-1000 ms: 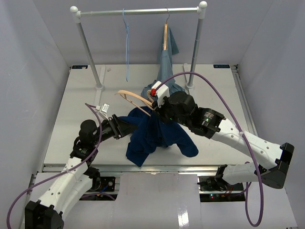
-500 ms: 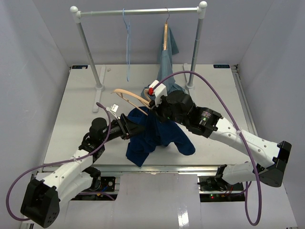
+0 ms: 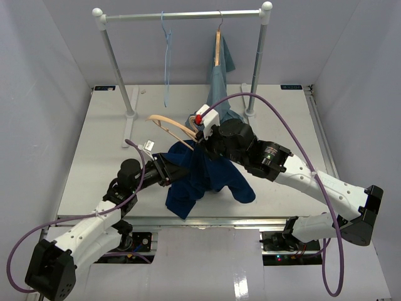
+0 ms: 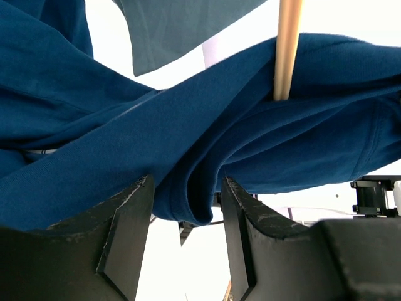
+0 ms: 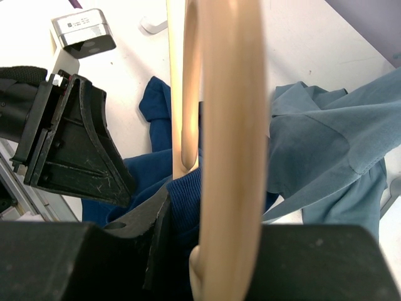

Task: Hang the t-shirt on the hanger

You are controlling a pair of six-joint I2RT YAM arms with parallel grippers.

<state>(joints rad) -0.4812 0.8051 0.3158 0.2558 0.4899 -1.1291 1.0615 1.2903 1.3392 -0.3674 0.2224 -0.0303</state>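
Left wrist: left jaws were closing on dark navy cloth t-shirt (image 4: 188, 125), right jaws clamped tan wooden hanger (image 5: 225, 125); I judged a shallow pinch might slip.

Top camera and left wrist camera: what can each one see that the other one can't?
Only the top camera shows the clothes rail, the light-blue wire hanger hanging on it, and the right gripper holding the wooden hanger. Only the left wrist camera shows, close up, a fold of the navy t-shirt sitting between the jaws of the left gripper. Both show the navy t-shirt and the wooden hanger poking into it.
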